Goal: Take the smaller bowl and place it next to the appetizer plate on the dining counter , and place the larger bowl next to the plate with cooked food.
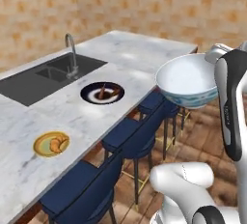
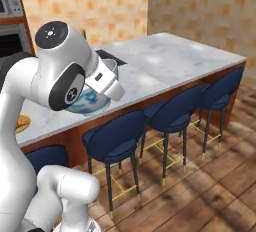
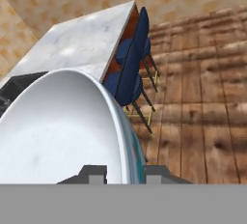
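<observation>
A: What did the gripper have?

B: The large bowl. The jaws were closed down on its rim, one fingertip inside the white wall and the other outside, against the blue-green pattern. The bowl hung in the air off the counter's front edge, above the blue stools, not yet over the marble.

A: How would you expect it to handle?

B: Ceramic by the look of it — stiff, glazed, likely slippery and fairly heavy for a rim pinch. Held at one edge, its weight would pull on the grip, so I'd judge a slow carry and a gentle set-down wise; a knock on the marble could chip it. The rim was the only sensible hold, since the body is too wide for the jaws.

A: Where was it headed?

B: Beside the dark plate with reddish food, near the sink. The yellow plate sat further along, nearer the camera.

A: Did the views differ?

B: Yes. The left base view gave both plates and the bowl's full inside. In the right base view the arm covered most of the bowl, though it showed the stools in a row. The hand view alone showed the fingers on the rim.
</observation>
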Controlling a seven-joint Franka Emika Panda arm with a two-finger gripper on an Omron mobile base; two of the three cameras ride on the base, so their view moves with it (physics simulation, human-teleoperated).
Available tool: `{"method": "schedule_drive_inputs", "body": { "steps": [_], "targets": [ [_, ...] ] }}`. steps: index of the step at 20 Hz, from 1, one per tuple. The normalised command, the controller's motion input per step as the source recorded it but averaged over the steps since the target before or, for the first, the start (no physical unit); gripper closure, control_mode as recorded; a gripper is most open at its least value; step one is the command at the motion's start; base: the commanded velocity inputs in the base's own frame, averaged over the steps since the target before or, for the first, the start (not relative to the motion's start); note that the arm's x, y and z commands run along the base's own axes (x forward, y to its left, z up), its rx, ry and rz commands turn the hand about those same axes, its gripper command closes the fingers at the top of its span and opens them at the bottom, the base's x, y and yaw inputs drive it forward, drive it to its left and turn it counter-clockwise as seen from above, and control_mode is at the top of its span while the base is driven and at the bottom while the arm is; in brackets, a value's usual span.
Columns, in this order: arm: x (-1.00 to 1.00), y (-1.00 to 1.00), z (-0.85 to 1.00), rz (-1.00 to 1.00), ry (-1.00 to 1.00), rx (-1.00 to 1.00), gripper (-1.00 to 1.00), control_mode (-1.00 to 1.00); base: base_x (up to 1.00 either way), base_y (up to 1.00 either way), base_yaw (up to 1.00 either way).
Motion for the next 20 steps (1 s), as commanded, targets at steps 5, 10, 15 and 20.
{"method": "schedule_drive_inputs", "body": {
  "steps": [5,10,15,20],
  "targets": [
    [0.00,0.00,0.00,0.00,0.00,0.00,1.00,1.00,0.93,-0.79,0.55],
    [0.00,0.00,0.00,0.00,0.00,0.00,1.00,1.00,0.99,-0.76,0.53],
    [0.00,0.00,0.00,0.00,0.00,0.00,1.00,1.00,0.99,-0.68,0.55],
    [0.00,0.00,0.00,0.00,0.00,0.00,1.00,1.00,1.00,-0.53,0.56]
  ]
}}
